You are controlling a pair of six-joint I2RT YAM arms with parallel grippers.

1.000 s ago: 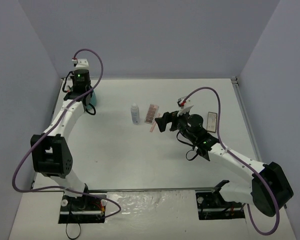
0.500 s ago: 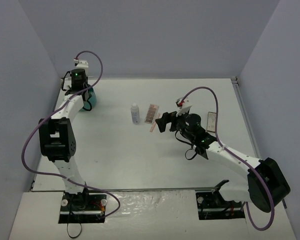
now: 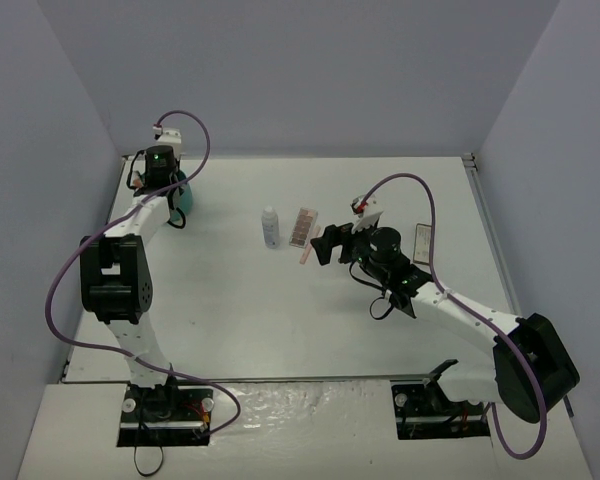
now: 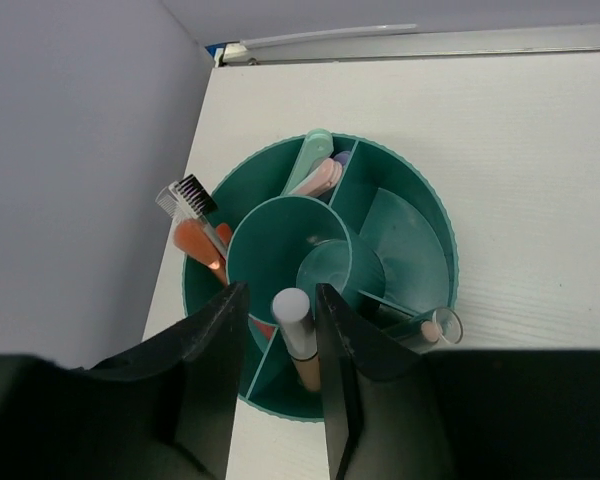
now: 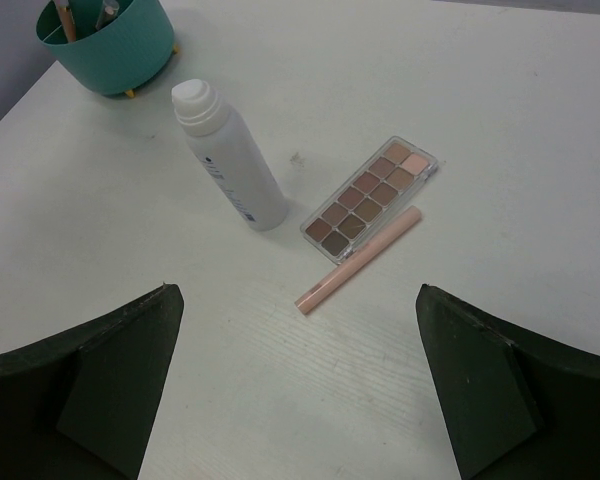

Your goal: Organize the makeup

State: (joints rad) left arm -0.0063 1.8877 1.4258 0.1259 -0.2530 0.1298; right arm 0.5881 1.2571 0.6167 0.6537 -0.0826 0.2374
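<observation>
Partly behind slightly parted left jaws, white-capped stick (image 4: 292,308) in tub (image 4: 405,235); right jaws wide, empty.

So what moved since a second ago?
The left arm folded its elbow farther toward the teal tub; the left gripper straddles a grey-capped stick there. The right gripper stayed open by the pink stick. Bottle and palette stayed put.
</observation>
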